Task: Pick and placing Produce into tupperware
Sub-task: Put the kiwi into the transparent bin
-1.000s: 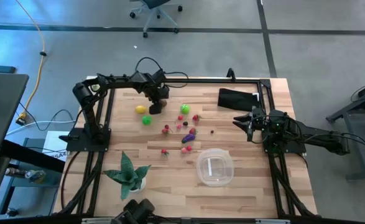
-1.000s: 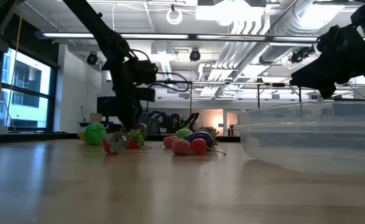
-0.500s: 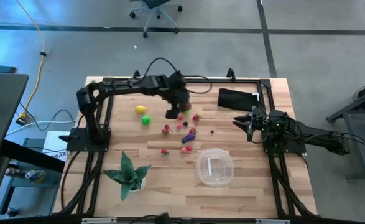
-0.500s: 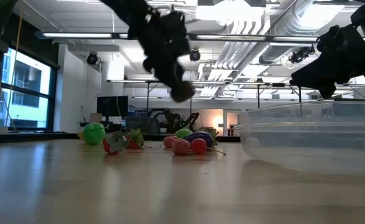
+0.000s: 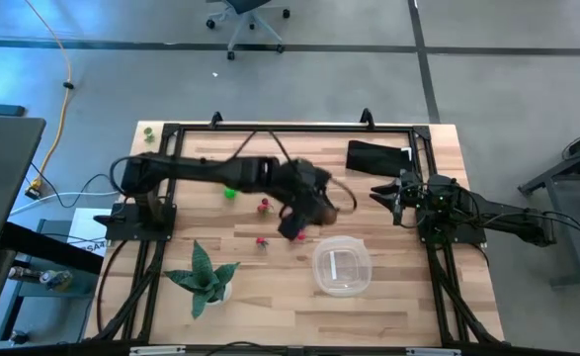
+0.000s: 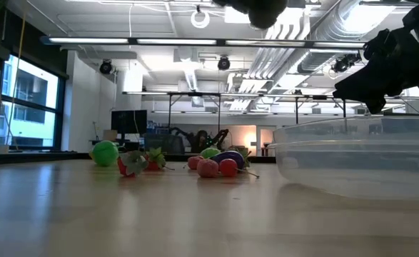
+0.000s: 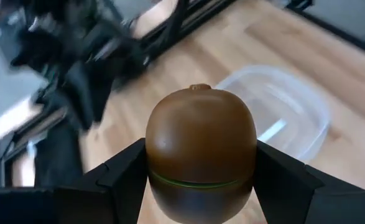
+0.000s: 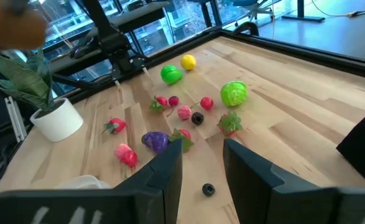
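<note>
My left gripper (image 5: 293, 227) hangs above the middle of the table, just left of the tupperware (image 5: 341, 267), shut on a brown egg-shaped produce piece (image 7: 201, 152). The tupperware is a clear, shallow container standing on the wood; it also shows beyond the brown piece (image 7: 288, 106). Loose produce lies on the table: a green ball (image 8: 170, 74), a yellow piece (image 8: 188, 61), a leafy green one (image 8: 234, 93), a purple one (image 8: 155, 140) and several small red ones. My right gripper (image 8: 202, 165) waits at the table's right edge, open on nothing. My left gripper pinches the brown piece between its two fingers (image 7: 123, 177), one on each of its rounded sides (image 7: 156, 168). The fingers slant down from the table's left side. The piece sits upright in the hold, its small tip up, lifted clear of the table.
A potted plant (image 5: 206, 277) with spiky leaves stands at the near left. A black pouch (image 5: 373, 156) lies at the far right corner. The black frame rails (image 5: 270, 129) run along the table's far, left and right sides.
My left gripper has risen from the table's far left part, by the yellow piece, and swung toward the right and near edges, up to the tupperware. The brown piece has gone with it, lifted clear of the table. The wrist has rolled on the way.
</note>
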Motion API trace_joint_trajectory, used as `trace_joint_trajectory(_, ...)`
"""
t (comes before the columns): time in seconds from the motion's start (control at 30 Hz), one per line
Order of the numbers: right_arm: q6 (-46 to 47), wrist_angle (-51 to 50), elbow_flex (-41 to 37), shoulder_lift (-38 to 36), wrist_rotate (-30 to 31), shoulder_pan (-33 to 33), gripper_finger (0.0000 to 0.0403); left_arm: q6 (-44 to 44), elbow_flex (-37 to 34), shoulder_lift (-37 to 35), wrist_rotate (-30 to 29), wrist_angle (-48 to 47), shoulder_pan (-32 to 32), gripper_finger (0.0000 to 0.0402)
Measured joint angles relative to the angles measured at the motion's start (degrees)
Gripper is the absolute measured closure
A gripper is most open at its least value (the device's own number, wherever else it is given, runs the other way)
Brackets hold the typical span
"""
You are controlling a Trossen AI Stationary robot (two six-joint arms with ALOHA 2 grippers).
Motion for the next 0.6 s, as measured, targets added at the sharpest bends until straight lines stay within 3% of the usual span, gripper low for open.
trace_joint_trajectory(0.23, 0.20, 0.07, 0.00, -0.09, -0.04, 0.00, 0.0295, 0.25, 2.04, 5.87, -0.40, 4.17, -4.92, 0.0167)
trace_joint_trajectory(0.6, 0.24, 0.04, 0.00, -0.07, -0.04, 0.00, 0.0295, 3.98, 7.44, 17.08, -0.95, 1.69, -6.27, 0.0167)
